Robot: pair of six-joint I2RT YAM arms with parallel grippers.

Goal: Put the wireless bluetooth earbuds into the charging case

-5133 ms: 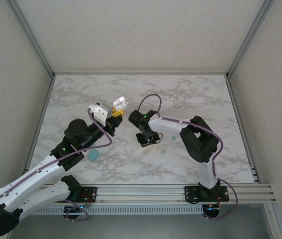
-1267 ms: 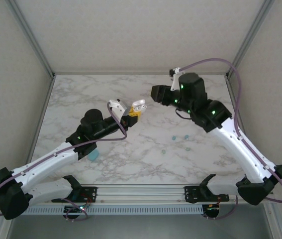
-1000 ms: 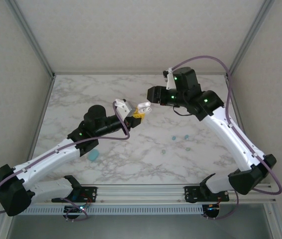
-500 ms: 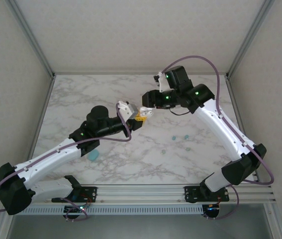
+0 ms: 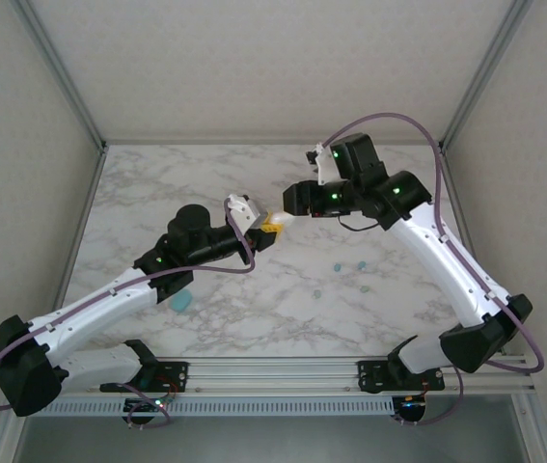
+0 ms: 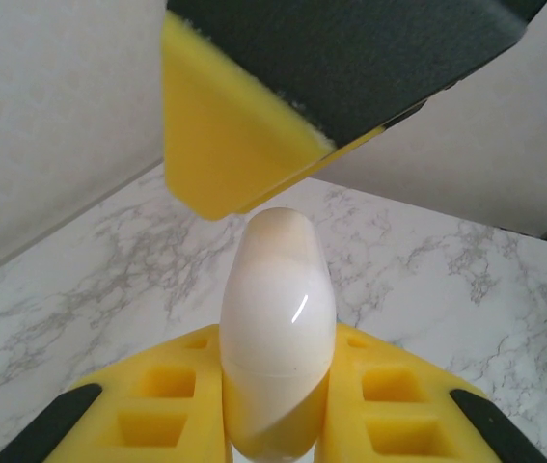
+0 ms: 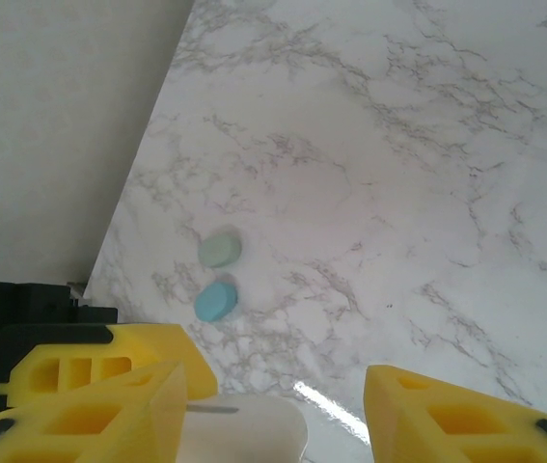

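My left gripper is shut on the white charging case and holds it above the middle of the table. In the left wrist view the charging case stands between the yellow fingers with its lid seam closed. A yellow pad of the right gripper hangs just over its top. My right gripper is open; in its wrist view the case lies against its left finger, away from the right one. Several tiny earbuds lie loose on the marble to the right.
A teal rounded case lies on the table by the left arm. The right wrist view shows a pale green case and a blue case side by side near the left wall. The marble table is walled on three sides.
The right gripper has risen from the table until it meets the case. The left gripper moved slightly right. The case's raised open lid no longer shows.
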